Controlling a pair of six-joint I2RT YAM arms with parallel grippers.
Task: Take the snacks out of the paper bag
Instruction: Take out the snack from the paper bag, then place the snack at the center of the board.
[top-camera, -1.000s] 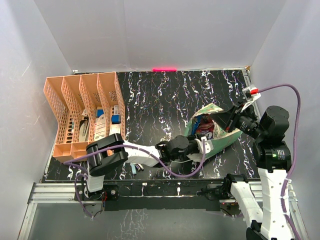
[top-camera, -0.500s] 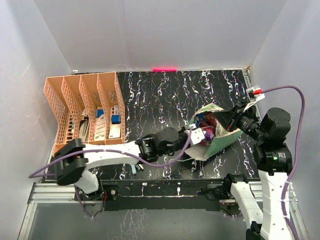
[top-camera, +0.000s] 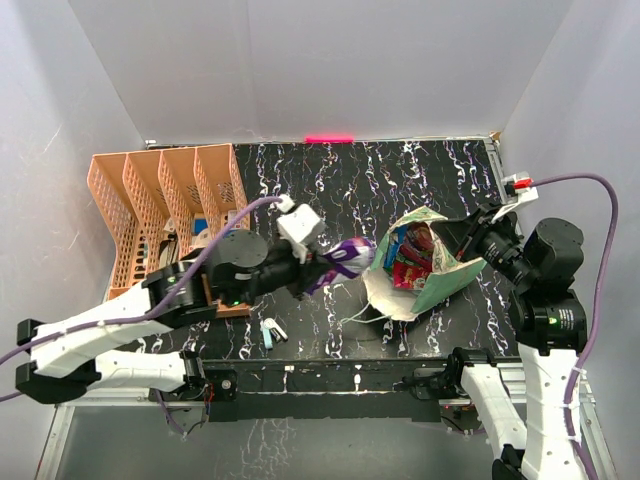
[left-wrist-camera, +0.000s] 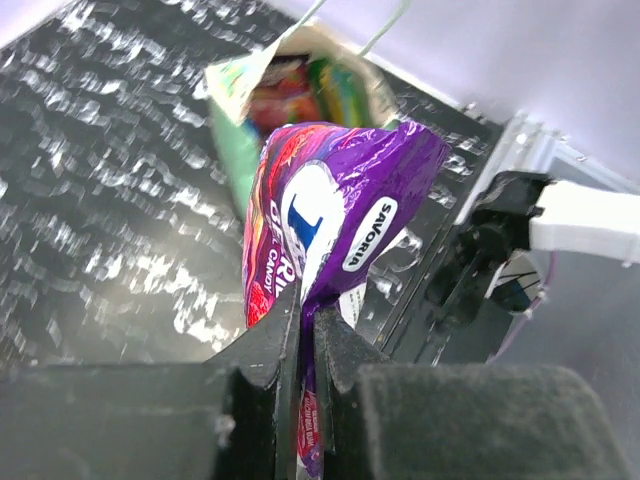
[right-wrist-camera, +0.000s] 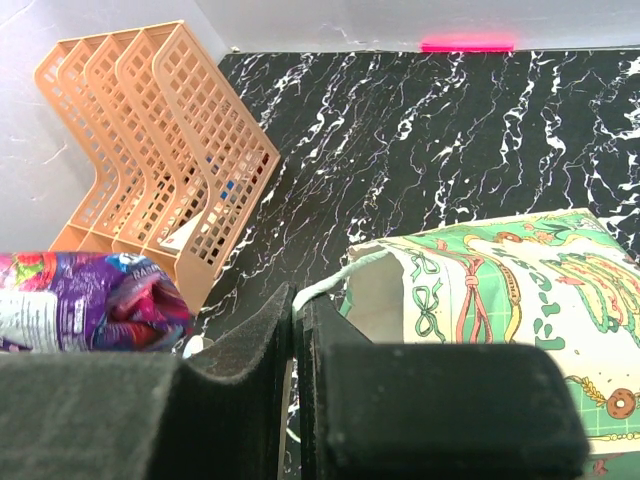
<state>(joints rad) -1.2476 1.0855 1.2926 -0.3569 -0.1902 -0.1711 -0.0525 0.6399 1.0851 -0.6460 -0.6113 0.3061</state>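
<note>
While the purple packet (top-camera: 347, 257) hangs clear of the paper bag (top-camera: 445, 285), pinched in my left fingers (top-camera: 322, 268) above the desk (top-camera: 330, 180): lower it well aside before letting go. My right fingers (top-camera: 466, 240): clamped on the bag's rim, to hold steady. Half a second ago: packet at the bag's mouth; now drawn out leftward.

The left gripper (left-wrist-camera: 305, 325) has its dark fingers pinched together on the lower part of a purple packet (left-wrist-camera: 335, 210), which stands up between them and bears dark lettering on a white oval, beginning "SAVOR". Beyond it the paper bag (left-wrist-camera: 232, 85) lies on the black, white-veined counter (left-wrist-camera: 100, 150), mouth toward the camera, with a red packet (left-wrist-camera: 280, 92) and a green packet (left-wrist-camera: 335, 80) inside. Thin white string handles (left-wrist-camera: 385, 25) rise from the bag's far rim. At right is a white arm link (left-wrist-camera: 585, 220) on a black joint (left-wrist-camera: 478, 262).
</note>
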